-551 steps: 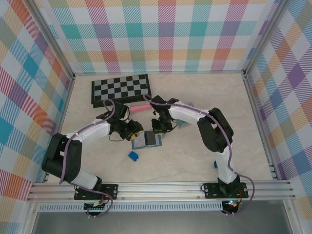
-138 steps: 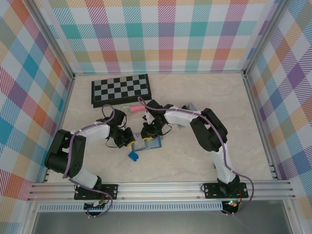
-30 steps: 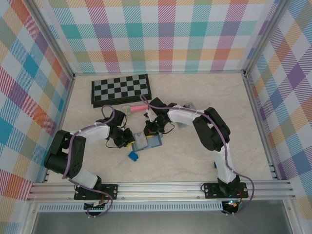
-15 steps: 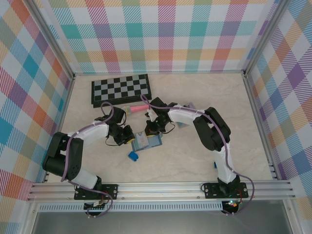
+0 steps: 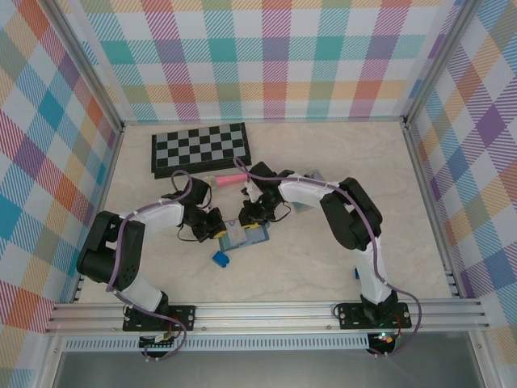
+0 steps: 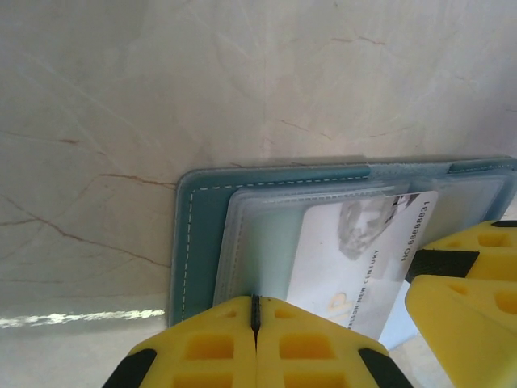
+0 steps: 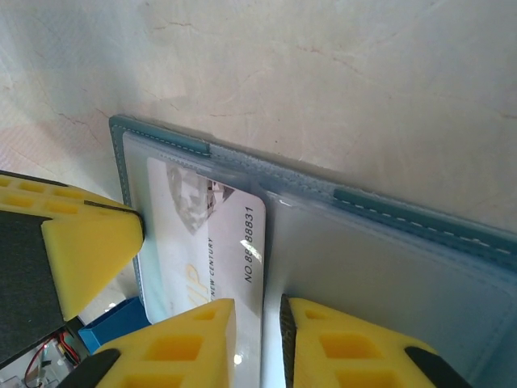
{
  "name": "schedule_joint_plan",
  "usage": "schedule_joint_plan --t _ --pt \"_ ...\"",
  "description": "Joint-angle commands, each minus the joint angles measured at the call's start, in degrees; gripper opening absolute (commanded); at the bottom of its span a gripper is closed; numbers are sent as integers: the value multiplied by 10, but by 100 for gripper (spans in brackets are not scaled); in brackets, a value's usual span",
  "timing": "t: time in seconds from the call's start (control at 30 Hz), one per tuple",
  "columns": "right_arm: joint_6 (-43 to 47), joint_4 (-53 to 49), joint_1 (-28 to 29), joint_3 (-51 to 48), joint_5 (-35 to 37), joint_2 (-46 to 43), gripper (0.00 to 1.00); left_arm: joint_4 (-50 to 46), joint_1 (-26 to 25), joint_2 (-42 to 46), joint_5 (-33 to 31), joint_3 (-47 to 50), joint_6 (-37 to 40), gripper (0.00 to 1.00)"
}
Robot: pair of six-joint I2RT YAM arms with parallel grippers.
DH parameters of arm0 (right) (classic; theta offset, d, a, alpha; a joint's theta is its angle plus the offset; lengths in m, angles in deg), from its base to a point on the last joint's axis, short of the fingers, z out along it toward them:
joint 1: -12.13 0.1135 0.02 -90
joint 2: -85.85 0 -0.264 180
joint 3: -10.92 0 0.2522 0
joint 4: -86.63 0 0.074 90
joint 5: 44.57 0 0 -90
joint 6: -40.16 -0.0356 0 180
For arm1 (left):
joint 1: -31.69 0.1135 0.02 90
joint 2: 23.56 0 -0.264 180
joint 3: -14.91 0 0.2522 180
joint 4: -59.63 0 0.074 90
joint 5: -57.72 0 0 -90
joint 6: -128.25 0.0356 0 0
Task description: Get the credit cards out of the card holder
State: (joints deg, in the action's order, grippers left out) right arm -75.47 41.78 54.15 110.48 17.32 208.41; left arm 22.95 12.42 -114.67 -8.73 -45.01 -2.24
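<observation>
The left gripper (image 6: 254, 323), with blocky yellow fingers, sits at the outer left edge of the small slate-blue folding card holder (image 6: 196, 242). Its pads are pressed flush together, leaving only a hairline seam. Whether a sliver of the clear sleeve is nipped in that seam cannot be told. It probably sits there to pin that leaf down so the holder cannot slide when a card is drawn.

Just nearer than the holder's left corner lies a small bright blue block (image 7: 121, 325), which has no part in the job.

The holder lies spread open and flat on the pale marbled table (image 6: 242, 81), lighter inner side up and stitching showing along its rim. A white printed plastic card (image 6: 355, 259) lies on its left leaf, one end under the clear pocket and its numbered end toward the fold.

The right gripper (image 7: 257, 331) stands at the holder's fold, its yellow fingers parted by a narrow gap that lines up with the card's numbered edge. Nothing looks clamped between them. That narrow stance suits pinching the thin edge and drawing the card out sideways.
</observation>
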Motion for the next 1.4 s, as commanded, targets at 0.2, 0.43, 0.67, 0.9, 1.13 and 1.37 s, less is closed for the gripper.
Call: schedule_joint_plan --t 0.2,0.43,0.67,0.9,1.13,1.37 --pt "13 -12 -3 11 -63 38 28 -28 -5 -14 -27 14 2 2" --pt "9 12 -2 12 -105 46 26 -26 -5 -14 -29 23 3 2" --pt "9 11 -3 20 -92 47 18 -26 -5 -14 -31 23 3 2" --pt "20 -7 -12 1 -27 14 8 -37 -5 -8 -41 20 6 3" --pt "45 -21 -41 -40 15 -41 5 -43 -5 1 -33 12 15 7" --pt "59 -27 -48 -53 29 -125 1 -78 -5 25 -13 -41 12 20"
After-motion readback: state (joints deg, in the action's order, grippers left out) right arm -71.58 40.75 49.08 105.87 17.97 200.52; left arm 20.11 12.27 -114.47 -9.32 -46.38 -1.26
